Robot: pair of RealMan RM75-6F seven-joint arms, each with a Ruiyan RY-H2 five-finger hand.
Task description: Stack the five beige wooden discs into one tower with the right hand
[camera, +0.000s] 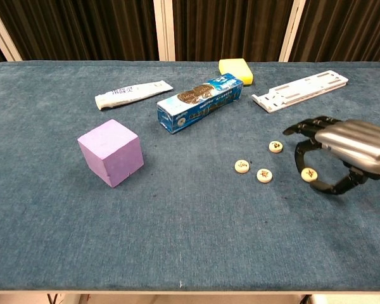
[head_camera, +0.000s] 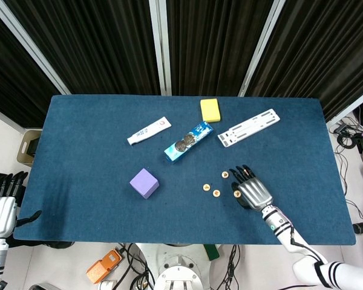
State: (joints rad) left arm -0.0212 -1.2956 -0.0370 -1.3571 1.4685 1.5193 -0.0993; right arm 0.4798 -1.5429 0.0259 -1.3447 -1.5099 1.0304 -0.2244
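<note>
Disc [camera: 309, 173] pinched in right hand [camera: 345, 152], just off the cloth; left hand [head_camera: 1, 205] open.

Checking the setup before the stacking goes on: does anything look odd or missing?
Only four beige wooden discs show; the fifth is likely hidden under the right hand. Nothing else looks damaged or spilled.

Right hand [camera: 345, 155] arches over the table's near right area, fingers curled downward, thumb tucked beneath; left hand [head_camera: 1, 208] hangs off the near left corner, fingers apart.
</note>
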